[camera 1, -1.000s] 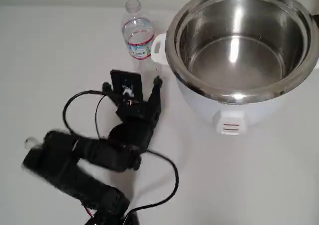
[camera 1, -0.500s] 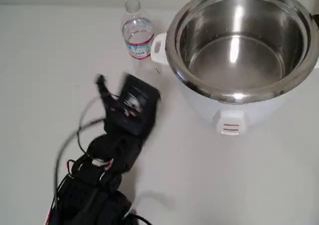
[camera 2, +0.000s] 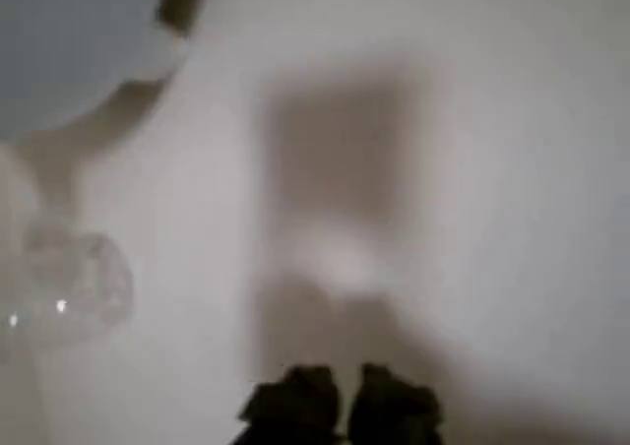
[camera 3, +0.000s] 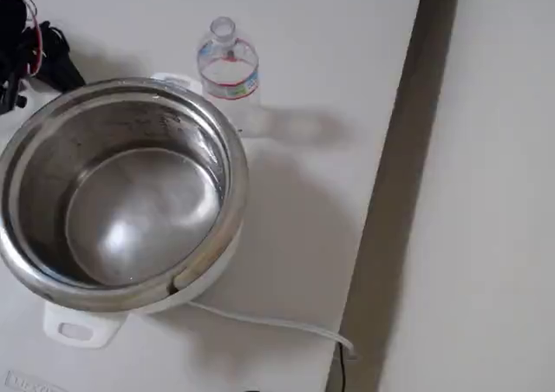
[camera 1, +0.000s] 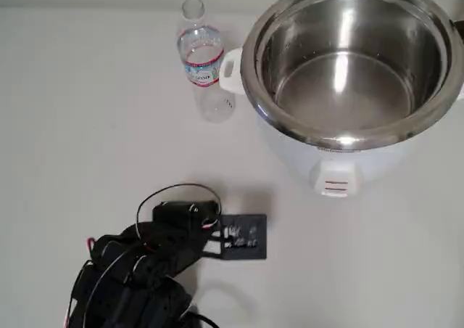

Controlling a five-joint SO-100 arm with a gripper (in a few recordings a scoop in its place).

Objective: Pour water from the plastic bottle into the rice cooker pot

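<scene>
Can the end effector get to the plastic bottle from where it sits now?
Probably yes. The end effector is pulled back from the plastic bottle, with bare table between them. The rice cooker stands close beside the bottle, so that side looks tight.

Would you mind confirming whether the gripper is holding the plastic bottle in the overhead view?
No, the plastic bottle stands free on the table beside the rice cooker pot, while the gripper is well apart from it.

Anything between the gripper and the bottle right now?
Nothing visible. In the overhead view only bare table lies between the gripper and the upright bottle. The pot sits right of the bottle, off that path.
</scene>
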